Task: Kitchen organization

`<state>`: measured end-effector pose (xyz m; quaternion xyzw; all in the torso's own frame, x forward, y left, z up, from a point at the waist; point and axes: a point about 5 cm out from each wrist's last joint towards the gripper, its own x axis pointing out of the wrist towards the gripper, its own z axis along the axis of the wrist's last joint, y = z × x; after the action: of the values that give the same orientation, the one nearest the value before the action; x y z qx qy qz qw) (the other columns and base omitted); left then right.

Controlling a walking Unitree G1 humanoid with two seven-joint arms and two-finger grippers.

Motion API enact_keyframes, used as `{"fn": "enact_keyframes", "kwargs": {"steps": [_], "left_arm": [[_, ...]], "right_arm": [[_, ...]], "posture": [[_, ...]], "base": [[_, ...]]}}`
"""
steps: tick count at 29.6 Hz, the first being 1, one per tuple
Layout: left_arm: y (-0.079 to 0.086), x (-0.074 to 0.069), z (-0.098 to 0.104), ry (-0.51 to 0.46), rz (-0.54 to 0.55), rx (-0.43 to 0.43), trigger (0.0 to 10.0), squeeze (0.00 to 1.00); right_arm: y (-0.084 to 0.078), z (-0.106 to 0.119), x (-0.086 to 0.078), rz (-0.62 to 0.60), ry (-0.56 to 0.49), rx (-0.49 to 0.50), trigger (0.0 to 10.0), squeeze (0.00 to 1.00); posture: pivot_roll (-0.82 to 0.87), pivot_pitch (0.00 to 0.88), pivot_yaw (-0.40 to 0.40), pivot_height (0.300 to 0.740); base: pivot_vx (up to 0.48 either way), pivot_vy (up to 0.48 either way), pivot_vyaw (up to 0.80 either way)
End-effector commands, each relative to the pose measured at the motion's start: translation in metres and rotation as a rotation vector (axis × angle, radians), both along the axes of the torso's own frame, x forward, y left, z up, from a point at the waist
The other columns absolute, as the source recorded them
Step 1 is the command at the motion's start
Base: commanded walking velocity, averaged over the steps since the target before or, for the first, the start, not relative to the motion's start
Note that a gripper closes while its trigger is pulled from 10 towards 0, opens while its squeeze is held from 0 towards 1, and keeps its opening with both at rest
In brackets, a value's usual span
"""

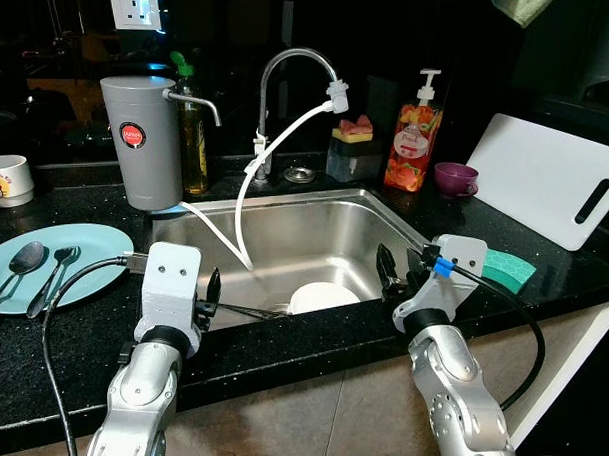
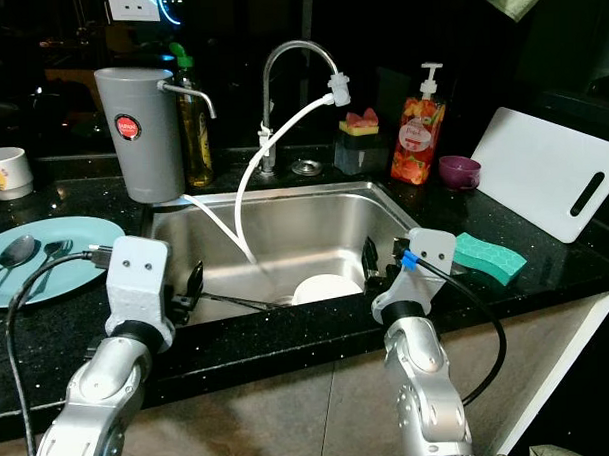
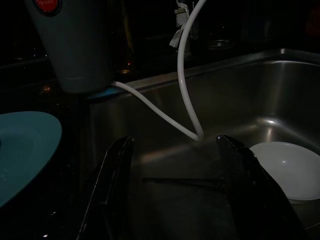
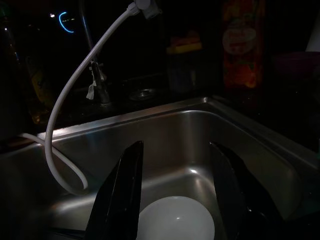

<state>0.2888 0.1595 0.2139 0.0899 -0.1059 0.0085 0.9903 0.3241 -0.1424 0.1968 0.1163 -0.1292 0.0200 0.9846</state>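
the white bowl (image 1: 324, 295) sits on the floor of the steel sink (image 1: 314, 223), near the front wall, upside down as far as the wrist views suggest, though its rim is partly hidden. it looks like glazed ceramic: stiff, breakable, fairly light, and likely slick if wet, so the rim edge is probably the best place to pinch it, not the smooth dome. a thin dark utensil (image 1: 249, 311) lies on the sink floor just beside it. a white hose (image 1: 246, 205) droops from the faucet (image 1: 295, 66) into the basin.

the left claw (image 1: 213, 299) hangs over the sink's front edge, fingers spread wide, holding nothing. the right claw (image 1: 394, 274) does likewise above the bowl, wide apart and empty.

on the tabletop (image 1: 78, 326), a teal plate (image 1: 95, 250) carries a spoon and a fork; a green sponge (image 1: 510, 267) lies right of the sink.
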Motion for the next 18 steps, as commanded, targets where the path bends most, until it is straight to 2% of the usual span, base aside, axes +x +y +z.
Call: {"fn": "enact_keyframes", "kwargs": {"steps": [1,18], "left_arm": [[-0.0007,-0.0001,-0.0001,-0.002,0.000,0.000,10.0,0.00],[-0.0007,0.0000,-0.0001,-0.001,0.000,0.000,10.0,0.00]], "right_arm": [[-0.0007,-0.0024,0.0006,-0.004,0.014,0.001,10.0,0.00],[-0.0008,-0.0028,0.0004,-0.005,0.016,0.000,10.0,0.00]], "posture": [[0.20,0.034,-0.118,0.740],[0.20,0.035,-0.117,0.740]], "base": [[0.000,0.000,0.00],[0.000,0.000,0.00]]}}
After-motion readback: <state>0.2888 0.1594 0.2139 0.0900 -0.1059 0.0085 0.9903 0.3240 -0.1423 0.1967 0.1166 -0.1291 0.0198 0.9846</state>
